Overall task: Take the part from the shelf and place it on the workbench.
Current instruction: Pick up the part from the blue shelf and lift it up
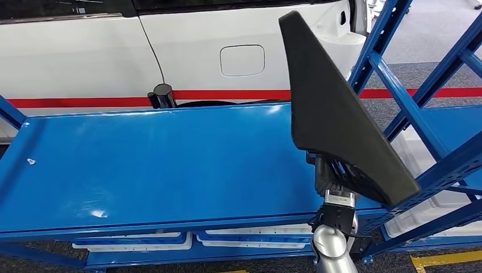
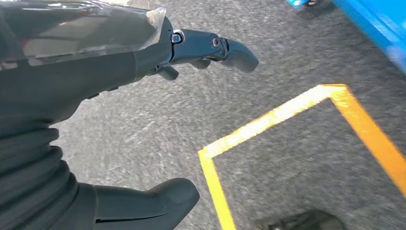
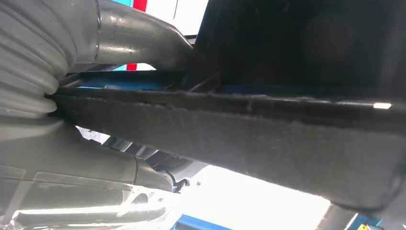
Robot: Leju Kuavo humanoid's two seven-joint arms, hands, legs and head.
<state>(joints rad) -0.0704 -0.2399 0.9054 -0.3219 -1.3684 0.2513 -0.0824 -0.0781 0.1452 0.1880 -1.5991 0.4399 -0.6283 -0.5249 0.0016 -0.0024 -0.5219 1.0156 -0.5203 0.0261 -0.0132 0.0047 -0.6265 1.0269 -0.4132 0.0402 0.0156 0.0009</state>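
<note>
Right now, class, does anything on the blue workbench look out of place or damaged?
A small white scrap lies near the left end of the workbench. Otherwise nothing stands out; the black part is held above it by the right hand.

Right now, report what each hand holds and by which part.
The right hand grips the black part by its lower edge, holding it raised above the blue workbench. The left hand holds nothing.

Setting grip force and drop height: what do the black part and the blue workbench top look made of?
Black part: looks like stiff moulded felt or fibre-faced foam, matte, with a fuzzy, fibrous edge in the right wrist view; not certain. Right hand holds it from below. Workbench: apparently painted sheet metal, glossy blue, showing soft reflections and small scuffs.
</note>
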